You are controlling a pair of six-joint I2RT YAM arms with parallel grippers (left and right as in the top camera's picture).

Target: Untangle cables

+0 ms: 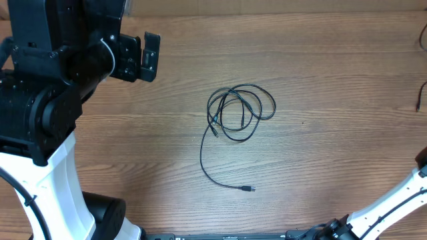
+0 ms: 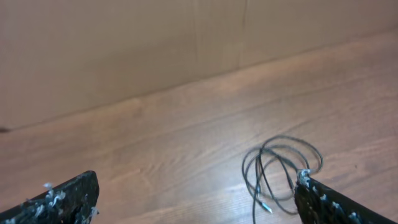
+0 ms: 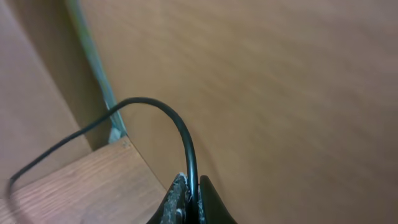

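Note:
A thin black cable [image 1: 239, 110] lies in loose overlapping loops at the middle of the table. One tail runs down to a small plug [image 1: 251, 189]. The same loops show in the left wrist view [image 2: 281, 167], beside my right-hand finger. My left gripper [image 1: 141, 57] is open and empty, up at the far left, well away from the loops; its fingers are spread wide [image 2: 198, 186]. My right gripper [image 3: 191, 190] is shut on a second black cable [image 3: 168, 115] that arches up and away to the left. A short piece of that cable shows at the overhead's right edge [image 1: 419, 97].
The wooden table [image 1: 320, 160] is bounded by a brown wall [image 2: 124, 50] at the back. The left arm's bulky black and white body [image 1: 47, 120] covers the left side. A white link of the right arm [image 1: 393, 200] crosses the bottom right corner.

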